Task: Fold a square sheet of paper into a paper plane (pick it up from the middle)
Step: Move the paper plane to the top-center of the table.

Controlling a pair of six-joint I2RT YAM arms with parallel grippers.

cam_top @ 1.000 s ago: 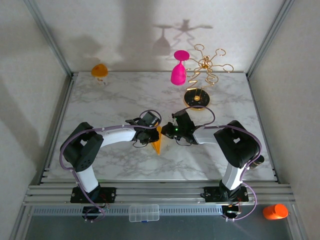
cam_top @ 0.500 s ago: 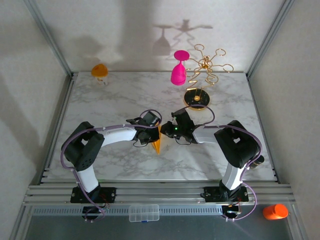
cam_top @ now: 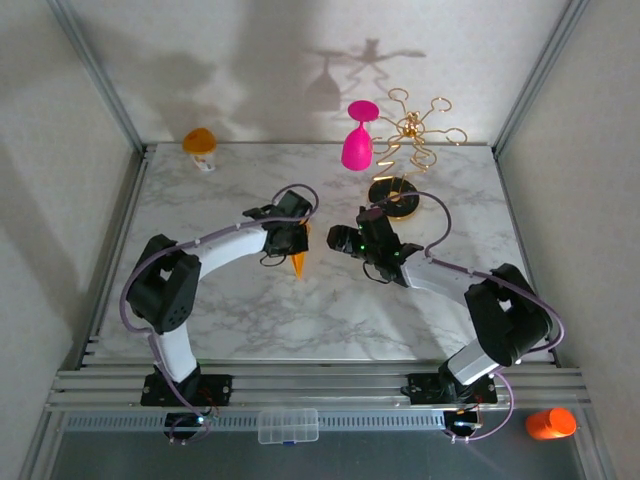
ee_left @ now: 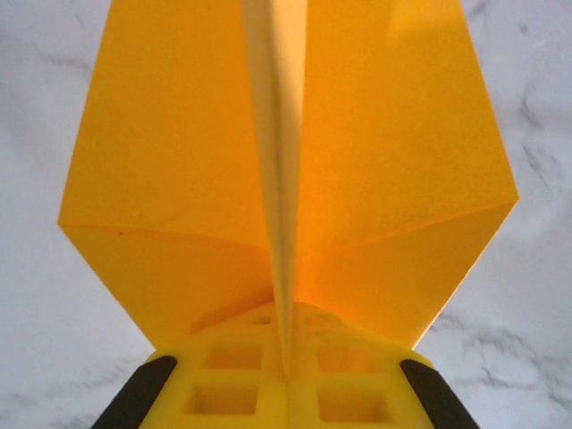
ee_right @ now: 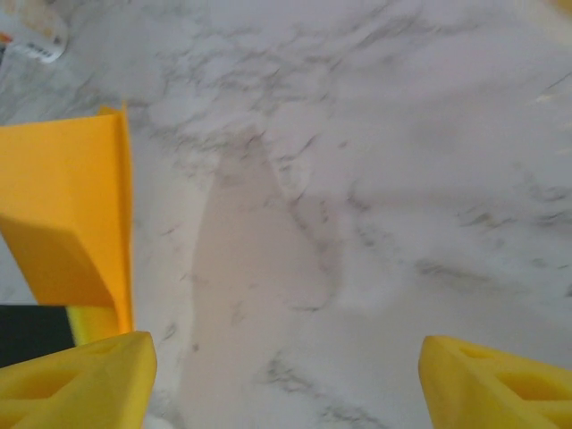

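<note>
Nearest me, a clear plastic box (cam_top: 288,425) sits on the front rail, with a small orange object (cam_top: 550,423) off to the right. Over the middle of the marble table (cam_top: 250,320), my left gripper (cam_top: 293,243) is clamped tight on the paper plane (cam_top: 299,262). In the left wrist view the centre fold is pinched between the yellow pads (ee_left: 223,393), with the wings spread either side and the tip pointing back toward me. My right gripper (cam_top: 340,240) is just beside it, jaws wide apart and holding nothing; its wrist view has the plane off to the left. Farther back stands the gold rack (cam_top: 415,130) with the pink goblet (cam_top: 357,140) beside it. An orange-topped white cup (cam_top: 200,143) is at the far left edge.
</note>
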